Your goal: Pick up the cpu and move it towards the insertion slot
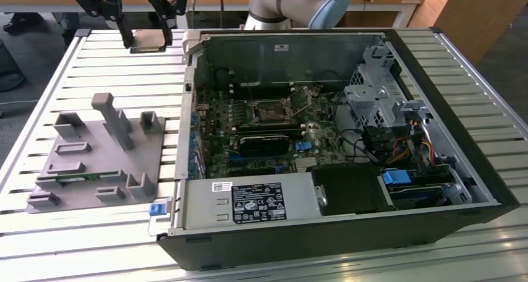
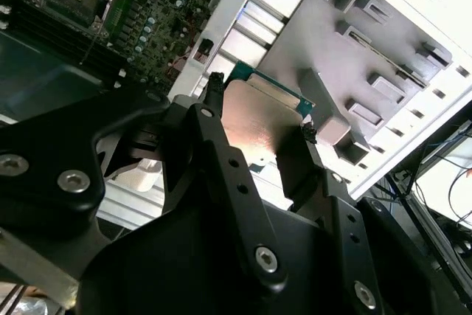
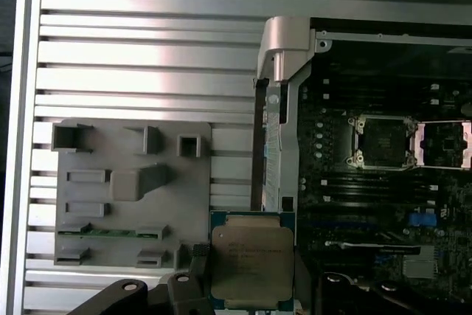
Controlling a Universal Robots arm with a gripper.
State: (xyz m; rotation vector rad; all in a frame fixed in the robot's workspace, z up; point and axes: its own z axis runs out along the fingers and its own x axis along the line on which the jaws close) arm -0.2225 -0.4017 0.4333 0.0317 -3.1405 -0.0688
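The cpu [image 3: 251,265] sits clamped between the gripper [image 2: 258,119] fingers in both wrist views; the first wrist view also shows the insertion slot [image 3: 383,142] at the frame's right.

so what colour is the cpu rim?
Green rim on the cpu, silvery metal top; the first wrist view shows it best.

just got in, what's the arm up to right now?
The gripper is shut on the cpu, holding it in the air between its fingers. In the exterior view it hangs over the slatted table, beside the open computer case and away from the grey tray. The insertion slot on the motherboard is open and empty; the cpu is not over it yet.
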